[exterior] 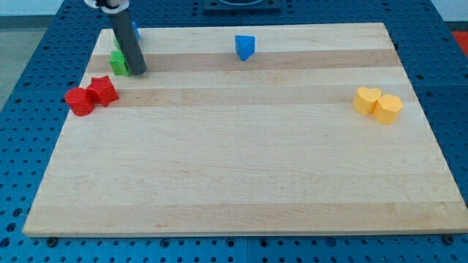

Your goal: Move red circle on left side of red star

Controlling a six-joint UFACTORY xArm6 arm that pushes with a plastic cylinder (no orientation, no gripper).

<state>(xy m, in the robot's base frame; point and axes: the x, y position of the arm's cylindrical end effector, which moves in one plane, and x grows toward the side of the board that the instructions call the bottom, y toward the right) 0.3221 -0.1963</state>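
The red circle (79,101) is seen touching the red star (103,90) on its left. My tip (138,72), a bare jawless rod holding nothing, is placed beside the green block (119,63).

**A:** so where's the arm right now?

**B:** up in the view's top-left corner. You only catch the bottom of the white-and-black wrist housing (110,4) at the top edge, the rest of the arm is cut off.

**A:** and the rod?

**B:** the straight dark grey rod (126,40) hangs from that housing, leaning a bit so its lower end sits further toward the view's right. My tip (139,72) looks planted right on the surface.
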